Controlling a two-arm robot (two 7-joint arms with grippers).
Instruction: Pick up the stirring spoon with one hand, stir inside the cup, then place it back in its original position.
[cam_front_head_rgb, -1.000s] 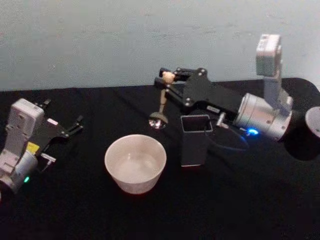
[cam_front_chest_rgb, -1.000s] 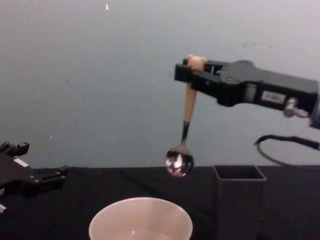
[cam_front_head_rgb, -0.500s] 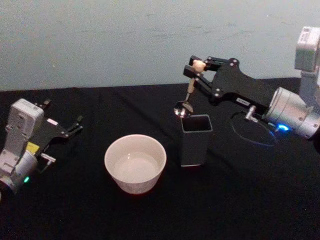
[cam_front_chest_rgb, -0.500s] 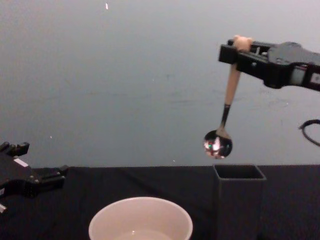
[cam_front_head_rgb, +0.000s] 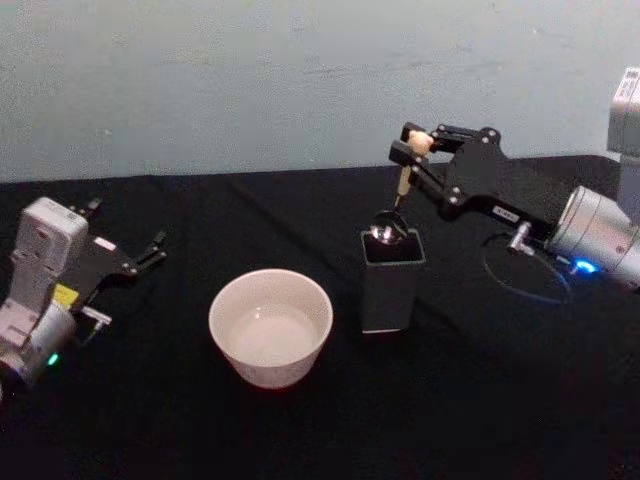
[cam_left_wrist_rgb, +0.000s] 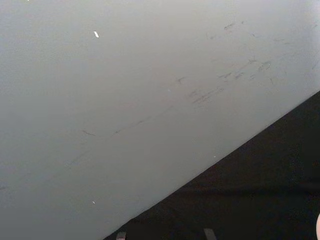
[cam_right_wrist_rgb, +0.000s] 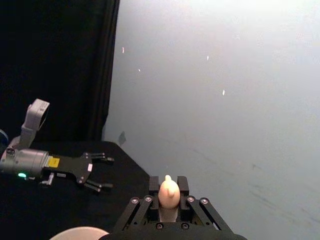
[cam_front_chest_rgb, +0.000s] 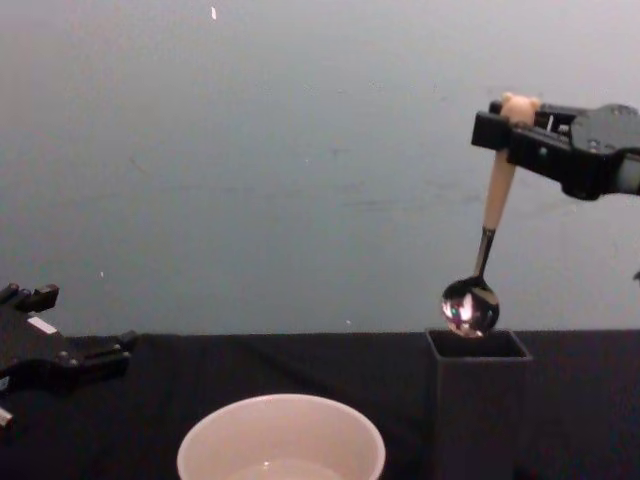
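My right gripper (cam_front_head_rgb: 416, 147) (cam_front_chest_rgb: 510, 125) (cam_right_wrist_rgb: 169, 200) is shut on the stirring spoon (cam_front_chest_rgb: 495, 205), gripping the cream handle just below the bear head (cam_right_wrist_rgb: 168, 190). The spoon (cam_front_head_rgb: 401, 188) hangs nearly upright, with its shiny bowl (cam_front_chest_rgb: 470, 306) (cam_front_head_rgb: 385, 233) just above the open mouth of the dark grey square holder (cam_front_head_rgb: 391, 279) (cam_front_chest_rgb: 480, 400). The off-white cup (cam_front_head_rgb: 270, 326) (cam_front_chest_rgb: 281, 438) stands to the left of the holder. At the table's left edge my left gripper (cam_front_head_rgb: 148, 253) (cam_front_chest_rgb: 90, 352) (cam_right_wrist_rgb: 97, 172) rests idle, fingers apart and empty.
A black cloth (cam_front_head_rgb: 470, 400) covers the table, with a pale wall (cam_front_head_rgb: 250, 80) behind it. A cable (cam_front_head_rgb: 520, 275) hangs in a loop under the right arm, to the right of the holder.
My right gripper has carried the spoon rightwards from beside the cup to over the holder, so the metal bowl now hangs at the holder's mouth. The left arm has not moved.
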